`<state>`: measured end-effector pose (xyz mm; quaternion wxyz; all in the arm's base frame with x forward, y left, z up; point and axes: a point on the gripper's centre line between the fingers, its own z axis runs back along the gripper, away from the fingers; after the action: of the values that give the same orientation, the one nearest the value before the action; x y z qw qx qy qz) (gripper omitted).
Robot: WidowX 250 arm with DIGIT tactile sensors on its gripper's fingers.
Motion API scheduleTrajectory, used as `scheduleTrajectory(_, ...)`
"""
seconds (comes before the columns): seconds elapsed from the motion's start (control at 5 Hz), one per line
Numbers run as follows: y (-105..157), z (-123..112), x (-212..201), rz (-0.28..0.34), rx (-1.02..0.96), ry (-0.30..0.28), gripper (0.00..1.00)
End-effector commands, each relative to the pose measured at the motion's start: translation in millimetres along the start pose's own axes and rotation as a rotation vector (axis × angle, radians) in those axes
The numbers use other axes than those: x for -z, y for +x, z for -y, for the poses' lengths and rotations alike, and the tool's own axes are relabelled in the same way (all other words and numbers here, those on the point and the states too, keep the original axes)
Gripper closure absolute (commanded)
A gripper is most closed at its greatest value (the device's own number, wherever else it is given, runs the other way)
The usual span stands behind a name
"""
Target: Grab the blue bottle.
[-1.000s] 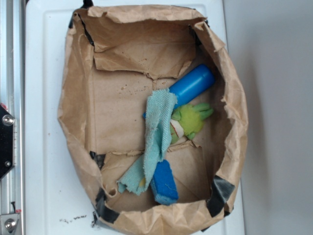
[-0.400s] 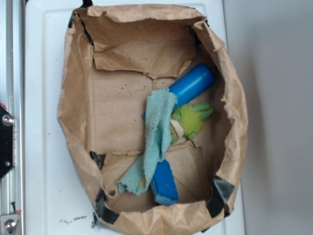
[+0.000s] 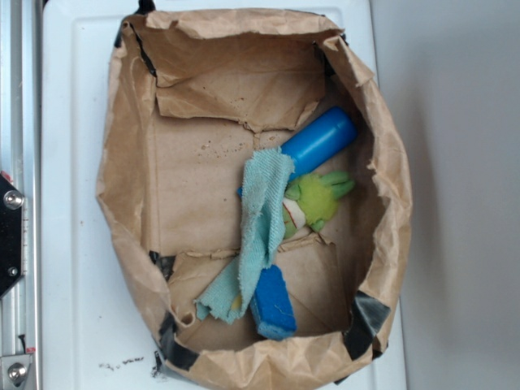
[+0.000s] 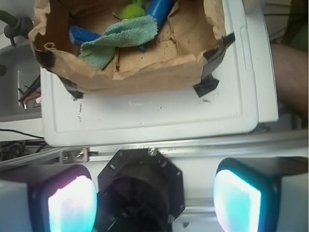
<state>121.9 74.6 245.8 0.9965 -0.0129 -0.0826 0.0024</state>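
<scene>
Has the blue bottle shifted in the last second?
No. The blue bottle lies as before, its rounded end against the paper bag wall.

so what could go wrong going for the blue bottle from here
The teal cloth is draped over the blue bottle's lower end, so closing there may snag fabric rather than plastic. The green plush toy lies right against the bottle and could get pinched along with it. The bottle also sits close to the paper bag's wall, leaving little room, and the open fingers might catch or crumple the paper on the way down.
</scene>
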Motion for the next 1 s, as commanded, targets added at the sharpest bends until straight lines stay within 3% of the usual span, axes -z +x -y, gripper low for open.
scheduleTrajectory(0.0,28.2,17.8,19.9,-0.040,0.121,0.010,0.00)
scheduleTrajectory(0.4,49.1,30.0,36.9,-0.104,0.237,0.022,0.00)
scheduleTrajectory(0.8,86.5,41.4,65.5,-0.141,0.166,0.038,0.00)
